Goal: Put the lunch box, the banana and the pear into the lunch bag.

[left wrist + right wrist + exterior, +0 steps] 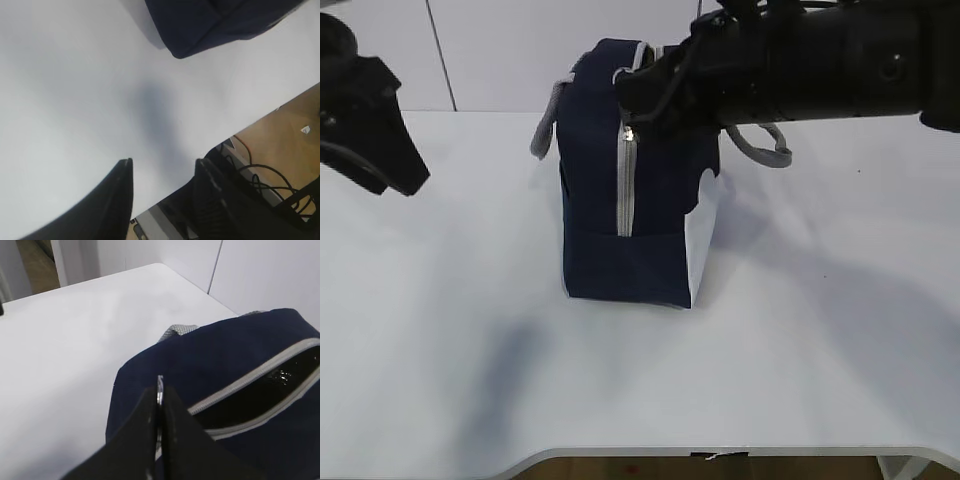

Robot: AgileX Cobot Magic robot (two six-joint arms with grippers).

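The navy lunch bag (630,230) stands upright mid-table, with a white corner panel, a grey zipper (626,185) down its near end and grey rope handles. In the right wrist view the lunch bag (200,355) has its top zipper partly open, dark inside. My right gripper (160,390) is shut on the metal ring pull (160,384) at the bag's top end; in the exterior view my right gripper (632,95) sits at the bag's top. My left gripper (162,167) is open and empty over bare table at the left. The lunch box, banana and pear are out of view.
The white table (440,300) has its front edge near the bottom of the exterior view. The left wrist view shows the table edge with cables and floor (280,145) beyond it. A white wall stands behind.
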